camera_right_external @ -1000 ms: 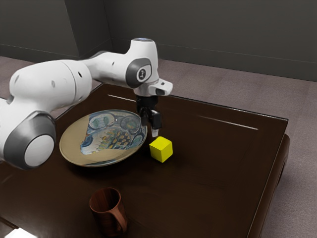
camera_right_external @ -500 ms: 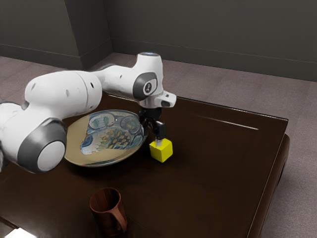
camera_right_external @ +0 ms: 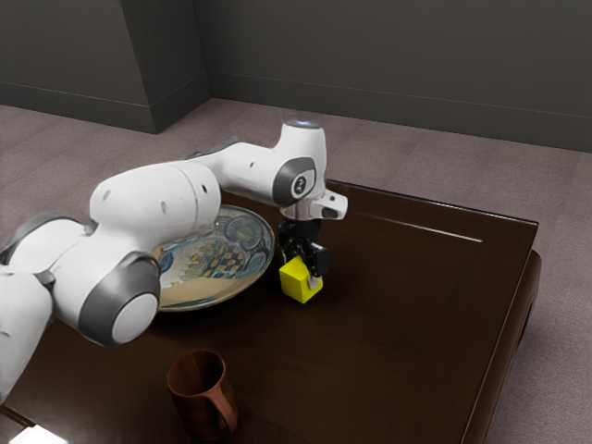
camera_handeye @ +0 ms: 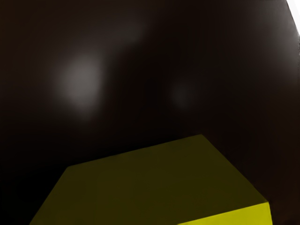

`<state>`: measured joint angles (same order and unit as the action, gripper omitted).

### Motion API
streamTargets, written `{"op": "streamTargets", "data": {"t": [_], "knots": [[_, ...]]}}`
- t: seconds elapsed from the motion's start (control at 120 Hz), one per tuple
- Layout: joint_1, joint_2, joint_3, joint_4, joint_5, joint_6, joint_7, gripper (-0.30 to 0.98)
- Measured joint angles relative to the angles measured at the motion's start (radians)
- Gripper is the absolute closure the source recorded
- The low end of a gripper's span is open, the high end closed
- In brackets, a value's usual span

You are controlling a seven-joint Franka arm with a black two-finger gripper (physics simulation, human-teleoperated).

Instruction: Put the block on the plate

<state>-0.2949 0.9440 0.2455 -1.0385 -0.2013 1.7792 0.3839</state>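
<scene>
The black gripper (camera_right_external: 302,271) is low over the yellow block (camera_right_external: 299,282) in the exterior view, its fingers open and astride the block. One fingertip stands in front of the block's face toward the exterior view's right; the far one is mostly hidden. The block rests on the table just beside the plate (camera_right_external: 245,243), on the plate's side toward the exterior view's right. Part of the plate is hidden behind the arm. In the wrist view, the block (camera_handeye: 154,183) looms large and close under the hand.
A brown wooden mug (camera_right_external: 199,398) stands on the dark table (camera_right_external: 398,342), nearer the exterior camera than the plate and block. A white object (camera_right_external: 39,435) lies at the exterior view's lower left corner.
My hand has come down and toward the exterior view's right, from above and beside the block to around it. The block and plate have not moved.
</scene>
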Motion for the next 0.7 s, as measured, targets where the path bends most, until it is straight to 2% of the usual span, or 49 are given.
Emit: {"op": "streamTargets", "data": {"t": [0.45, 0.7], "knots": [[0.001, 0.025, -0.001, -0.003, -0.038, 0.018, -0.030, 0.06], [-0.013, -0.001, 0.010, -0.006, -0.037, 0.013, -0.042, 0.24]]}}
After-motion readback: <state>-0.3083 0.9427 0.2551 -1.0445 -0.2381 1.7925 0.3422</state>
